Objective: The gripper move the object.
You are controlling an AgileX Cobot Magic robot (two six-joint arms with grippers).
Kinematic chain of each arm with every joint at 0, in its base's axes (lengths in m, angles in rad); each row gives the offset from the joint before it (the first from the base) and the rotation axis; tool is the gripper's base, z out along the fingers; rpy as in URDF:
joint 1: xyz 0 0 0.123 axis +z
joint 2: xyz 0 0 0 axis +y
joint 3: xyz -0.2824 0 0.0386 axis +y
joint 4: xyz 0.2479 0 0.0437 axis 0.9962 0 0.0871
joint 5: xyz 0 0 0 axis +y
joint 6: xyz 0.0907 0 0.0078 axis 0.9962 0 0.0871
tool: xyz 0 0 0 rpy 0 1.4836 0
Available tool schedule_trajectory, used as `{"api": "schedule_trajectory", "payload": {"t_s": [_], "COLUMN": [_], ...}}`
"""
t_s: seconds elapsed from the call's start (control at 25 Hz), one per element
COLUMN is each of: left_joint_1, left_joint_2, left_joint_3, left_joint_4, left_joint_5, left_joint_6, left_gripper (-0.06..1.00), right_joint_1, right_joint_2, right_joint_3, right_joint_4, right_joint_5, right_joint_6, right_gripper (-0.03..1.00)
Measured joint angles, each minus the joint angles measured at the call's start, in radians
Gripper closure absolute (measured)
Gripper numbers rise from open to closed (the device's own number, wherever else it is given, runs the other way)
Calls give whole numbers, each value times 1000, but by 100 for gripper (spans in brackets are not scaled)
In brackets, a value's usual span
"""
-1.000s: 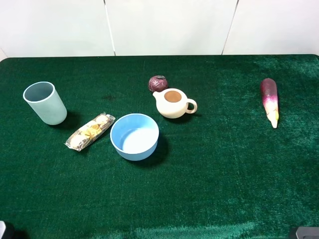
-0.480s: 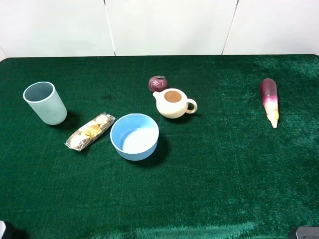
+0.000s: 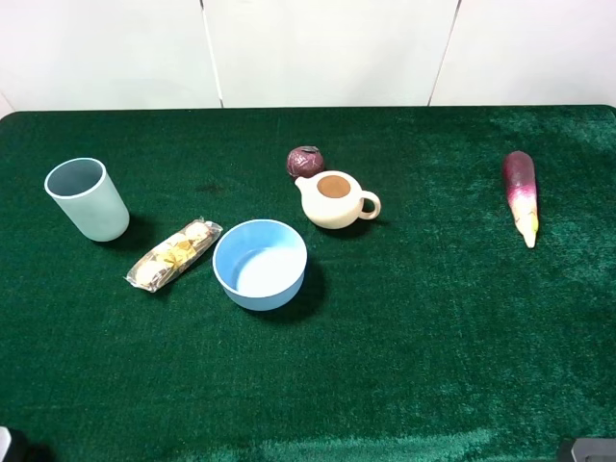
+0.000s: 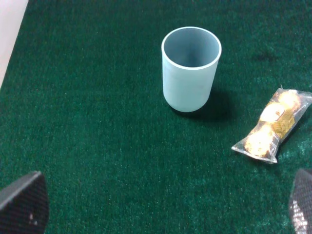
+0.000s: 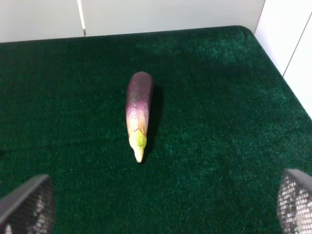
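Note:
The light blue bowl (image 3: 260,264) sits upright and empty on the green cloth, left of centre in the exterior high view. It is out of both wrist views. My left gripper (image 4: 161,214) is open and empty, with its fingertips (image 4: 24,202) wide apart at the near left of the table, well short of the bowl. My right gripper (image 5: 160,209) is open and empty at the near right. Only slivers of the arms show at the bottom corners of the exterior high view.
A pale blue-grey cup (image 3: 87,199) (image 4: 190,68) stands at the far left. A snack packet (image 3: 174,254) (image 4: 273,126) lies just left of the bowl. A cream teapot (image 3: 335,200) and a purple ball (image 3: 305,161) sit behind it. An eggplant (image 3: 521,195) (image 5: 138,112) lies at the right.

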Motion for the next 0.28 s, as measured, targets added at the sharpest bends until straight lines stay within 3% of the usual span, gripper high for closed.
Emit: {"api": "schedule_trajectory", "payload": {"t_s": [0.28], "left_joint_1": [0], "left_joint_2": [0], "left_joint_3": [0], "left_joint_4": [0], "left_joint_5": [0], "left_joint_6": [0], "left_gripper": [-5], "right_joint_1": [0], "right_joint_2": [0], "right_joint_3": [0], "right_joint_4": [0], "right_joint_5": [0], "right_joint_6": [0], "right_gripper": [27]}}
